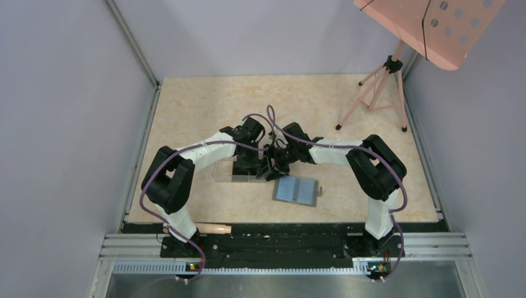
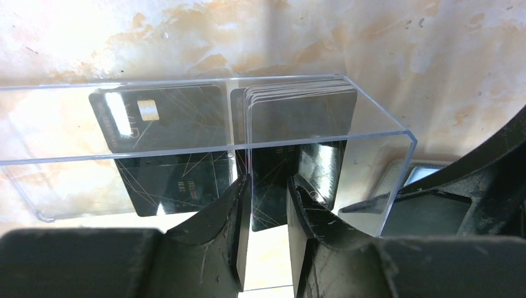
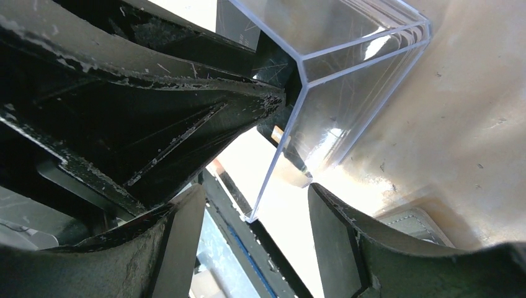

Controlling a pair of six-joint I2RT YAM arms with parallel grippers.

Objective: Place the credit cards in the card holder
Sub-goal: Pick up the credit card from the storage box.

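- Left claw (image 2: 268, 184): jaws narrowed to a slit about the black credit cards (image 2: 301, 118) inside the clear box (image 2: 384, 133). Whether one is pinched cannot be told.
- Right claw (image 3: 254, 186): jaws wide, astride the box's end corner, holding nothing.
- Card holder (image 1: 296, 189): lies open on the counter (image 1: 186, 105), just beside the box.
- Risk: neighbouring cards may lift together, and the unclamped box may tip or slide.
- Count: two claws, one box, one holder, one leaning stack, one card apart; total cards uncountable.
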